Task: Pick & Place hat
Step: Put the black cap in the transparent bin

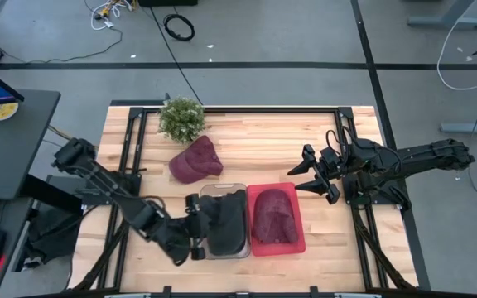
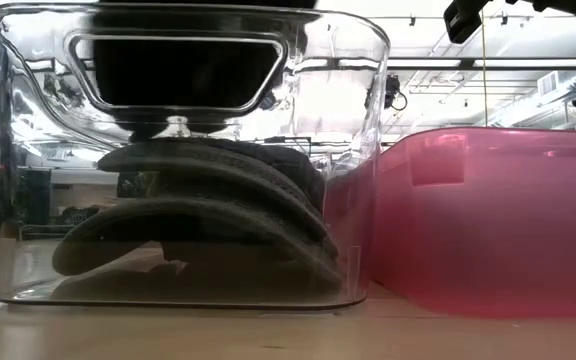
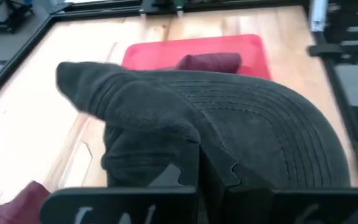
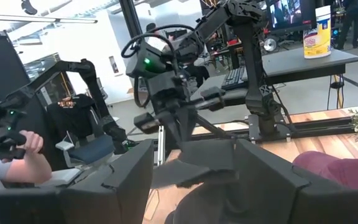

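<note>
My left arm's stretched across the near side, left gripper (image 1: 195, 228) pinched tight with both fingers together. Right arm's parked out over the far right, right gripper (image 1: 311, 175) fingers spread wide.

Several hats are counted: dark hats stacked in the clear bin, another dark hat in the left gripper, one maroon hat (image 1: 274, 213) in the red bin (image 1: 298, 242), and another maroon hat (image 1: 195, 160) lying on the table (image 1: 255, 136). Two bins are seen side by side. One small plant (image 1: 180, 117) is found at the far edge.
</note>
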